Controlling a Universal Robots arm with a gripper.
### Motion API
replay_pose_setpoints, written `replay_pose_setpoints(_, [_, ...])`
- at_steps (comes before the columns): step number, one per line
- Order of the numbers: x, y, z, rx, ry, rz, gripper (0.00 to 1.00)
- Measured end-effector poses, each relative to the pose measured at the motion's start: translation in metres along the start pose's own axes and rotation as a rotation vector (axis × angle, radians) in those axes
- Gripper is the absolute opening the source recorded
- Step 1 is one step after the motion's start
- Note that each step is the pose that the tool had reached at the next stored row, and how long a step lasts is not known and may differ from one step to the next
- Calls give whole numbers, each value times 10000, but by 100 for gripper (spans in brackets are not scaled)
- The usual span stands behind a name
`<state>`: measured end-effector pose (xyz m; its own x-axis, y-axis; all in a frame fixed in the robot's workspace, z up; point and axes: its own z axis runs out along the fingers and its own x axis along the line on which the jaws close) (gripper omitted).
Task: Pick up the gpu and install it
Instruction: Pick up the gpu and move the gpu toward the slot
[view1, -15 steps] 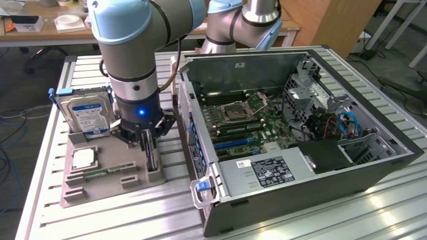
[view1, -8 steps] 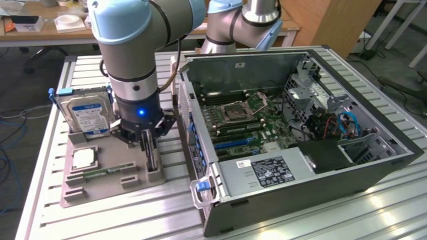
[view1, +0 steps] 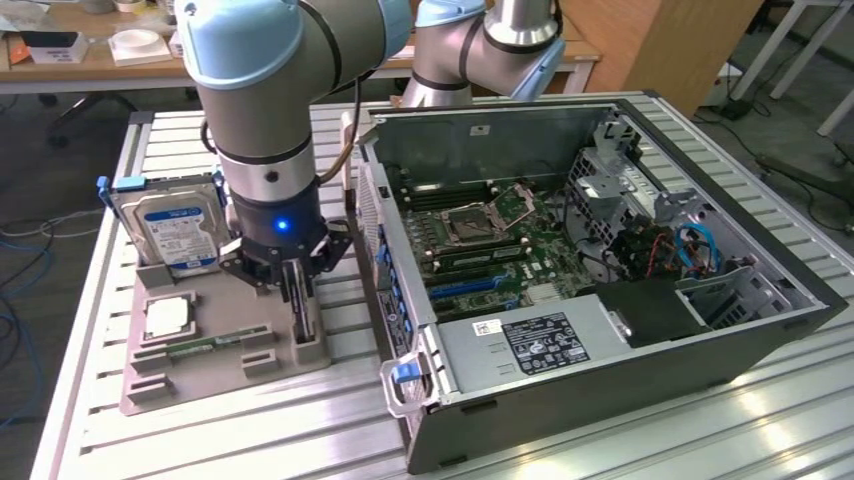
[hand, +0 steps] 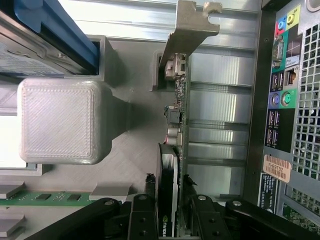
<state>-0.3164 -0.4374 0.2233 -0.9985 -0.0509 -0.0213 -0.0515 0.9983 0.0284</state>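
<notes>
The gripper (hand: 171, 184) is closed partway on the gpu (hand: 168, 165), which is clamped from both faces; the card stands on edge in its holder (view1: 200, 372), just beside the open case (view1: 747, 300); the pick-up is judged in hand, the lift not yet made. A straight pull out of the holder is called for.

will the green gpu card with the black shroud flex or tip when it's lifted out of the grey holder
Probably stiff: the green gpu card carries a black shroud and silver metal bracket. Standing on edge in the grey holder, it may tip once clear of the slot. Bare components look fragile.
</notes>
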Motion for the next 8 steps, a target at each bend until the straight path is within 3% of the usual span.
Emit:
replay_pose_setpoints(6, [1,0,0,-3,-1,1,33])
replay_pose_setpoints(8, [1,0,0,-3,0,1,27])
